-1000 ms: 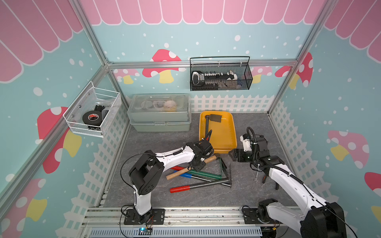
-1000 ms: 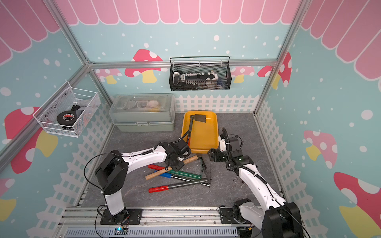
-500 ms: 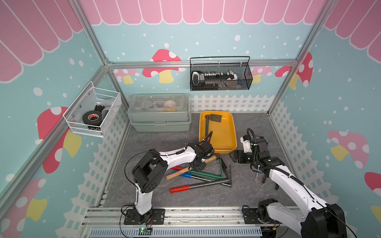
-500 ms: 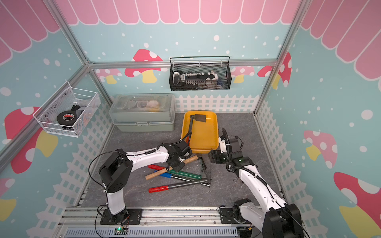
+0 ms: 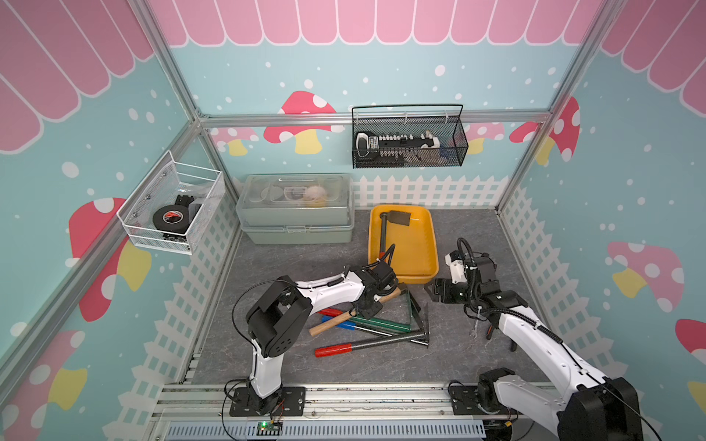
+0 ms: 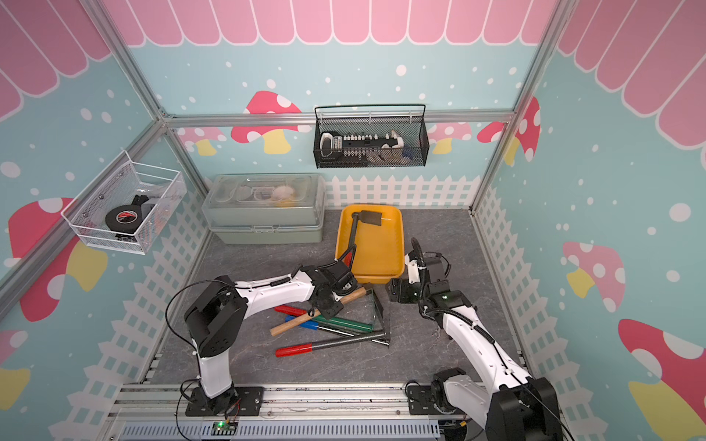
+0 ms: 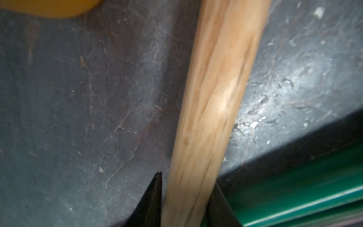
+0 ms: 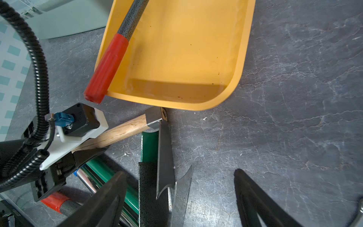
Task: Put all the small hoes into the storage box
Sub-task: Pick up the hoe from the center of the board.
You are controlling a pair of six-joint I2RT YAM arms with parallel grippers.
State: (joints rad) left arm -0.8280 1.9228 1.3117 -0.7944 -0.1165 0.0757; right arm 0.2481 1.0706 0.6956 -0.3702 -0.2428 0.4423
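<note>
The small hoe (image 5: 332,322) has a pale wooden handle (image 7: 216,88) and a steel head (image 8: 155,117). It lies slantwise on the grey floor, with its head close to the near rim of the storage box (image 5: 433,244), a shallow yellow tray (image 8: 243,59). My left gripper (image 5: 372,305) straddles the handle's middle, and its black fingers (image 7: 155,188) press both sides in the left wrist view. My right gripper (image 5: 429,292) hangs open just right of the head, and in the right wrist view it (image 8: 179,172) stands over the blades with nothing between its fingers.
A red-gripped tool (image 8: 107,68) with a black blade (image 5: 399,219) lies in the tray. Green (image 5: 378,324), blue (image 5: 344,326) and red-handled (image 5: 332,349) tools lie piled under the hoe. A grey-green lidded case (image 5: 294,225) stands left of the tray. Wire baskets (image 5: 408,141) (image 5: 172,214) hang on the walls.
My left gripper's fingers have drawn together on the wooden handle. The left arm has settled slightly lower. The right arm has barely moved.
</note>
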